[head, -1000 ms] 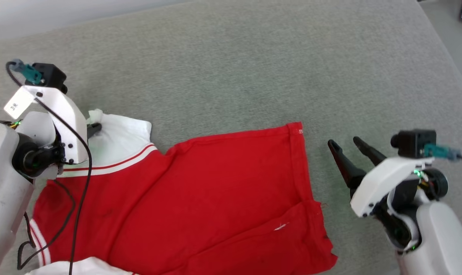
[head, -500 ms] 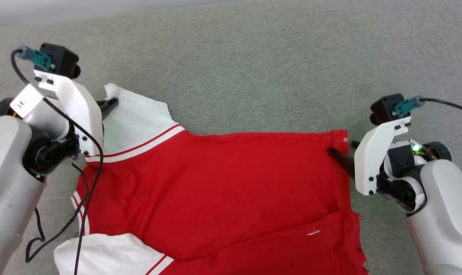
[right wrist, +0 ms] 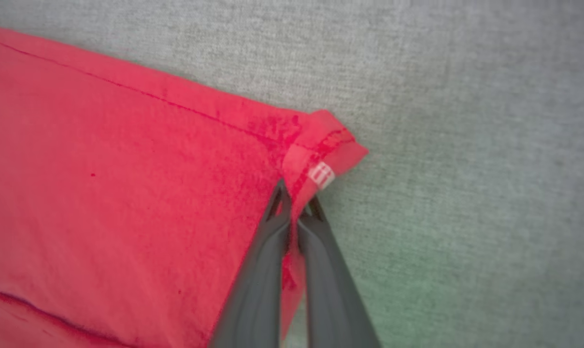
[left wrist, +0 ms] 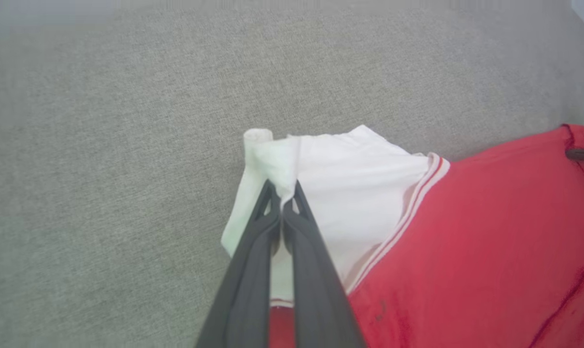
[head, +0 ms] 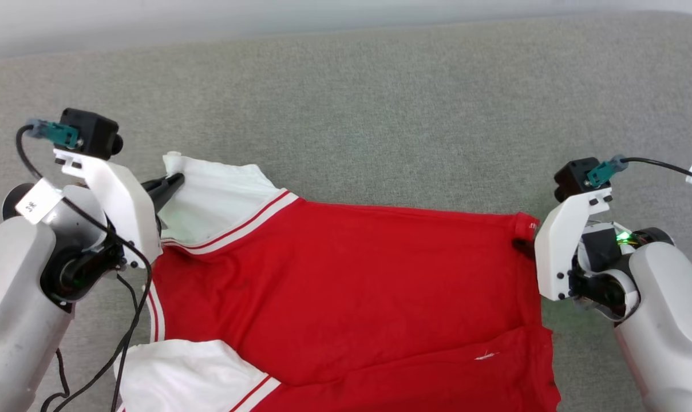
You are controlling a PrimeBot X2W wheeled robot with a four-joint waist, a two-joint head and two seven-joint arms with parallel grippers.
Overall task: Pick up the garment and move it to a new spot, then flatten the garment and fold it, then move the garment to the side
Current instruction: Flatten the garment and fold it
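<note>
The left claw (left wrist: 283, 191) is pressed together on the edge of a white sleeve of the garment (head: 351, 274), which lies spread but creased on the grey upholstered surface (head: 380, 114). The right claw (right wrist: 295, 193) pinches the red hem corner. By my judgement, flattening is in hand, and folding and moving it aside are left.

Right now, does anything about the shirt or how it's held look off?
Nothing damaged. The garment is not flat: a flap looks doubled over along its near right edge, with a small white fleck on it. The left gripper pinches the white sleeve, the right gripper a hem corner.
</note>
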